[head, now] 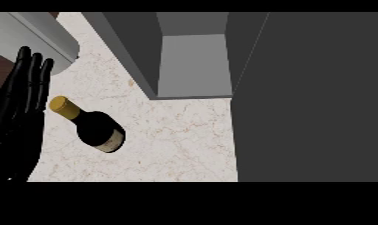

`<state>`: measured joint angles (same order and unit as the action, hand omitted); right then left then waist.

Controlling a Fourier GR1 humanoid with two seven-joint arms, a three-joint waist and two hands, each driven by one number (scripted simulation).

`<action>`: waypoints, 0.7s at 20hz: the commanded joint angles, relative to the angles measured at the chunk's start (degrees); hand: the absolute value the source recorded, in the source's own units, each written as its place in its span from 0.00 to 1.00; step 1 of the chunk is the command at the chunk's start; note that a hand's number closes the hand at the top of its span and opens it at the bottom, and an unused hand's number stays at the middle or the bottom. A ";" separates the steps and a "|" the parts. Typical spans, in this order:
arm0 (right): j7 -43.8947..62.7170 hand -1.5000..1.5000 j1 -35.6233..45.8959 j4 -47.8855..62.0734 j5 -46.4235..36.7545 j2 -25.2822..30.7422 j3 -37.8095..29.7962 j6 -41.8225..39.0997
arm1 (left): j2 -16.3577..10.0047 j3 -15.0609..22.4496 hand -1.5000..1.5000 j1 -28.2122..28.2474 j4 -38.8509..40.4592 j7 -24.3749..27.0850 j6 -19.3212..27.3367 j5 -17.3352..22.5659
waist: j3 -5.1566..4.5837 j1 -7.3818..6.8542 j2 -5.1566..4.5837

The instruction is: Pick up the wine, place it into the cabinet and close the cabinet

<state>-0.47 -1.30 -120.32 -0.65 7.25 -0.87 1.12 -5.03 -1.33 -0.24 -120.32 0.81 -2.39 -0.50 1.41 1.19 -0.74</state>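
Head view: wine bottle (pixel 97 128) stands near the left edge of the counter (pixel 184 139), cabinet (pixel 193 64) open.
Left hand (pixel 22 104) flat-fingered beside it; glass, probably heavy, slippery and breakable, so grasp the body.

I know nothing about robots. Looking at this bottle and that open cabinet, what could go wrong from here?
1. The left hand is open right beside the wine bottle, which seems to stand on the counter. A sideways bump might tip it over.
2. The opening of the cabinet looks narrow beside its open door, so the bottle could knock an edge on its way in.
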 commanded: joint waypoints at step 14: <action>11.69 0.00 -10.98 -14.85 16.53 4.36 4.96 -13.04 | 4.21 14.33 0.00 7.11 -12.14 -24.25 3.57 12.83 | -1.40 -1.23 0.93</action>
<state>6.63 -11.40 -130.61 11.98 10.01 4.71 -10.43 -0.96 11.52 4.26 -126.43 -16.76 0.13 9.74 0.06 0.27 0.13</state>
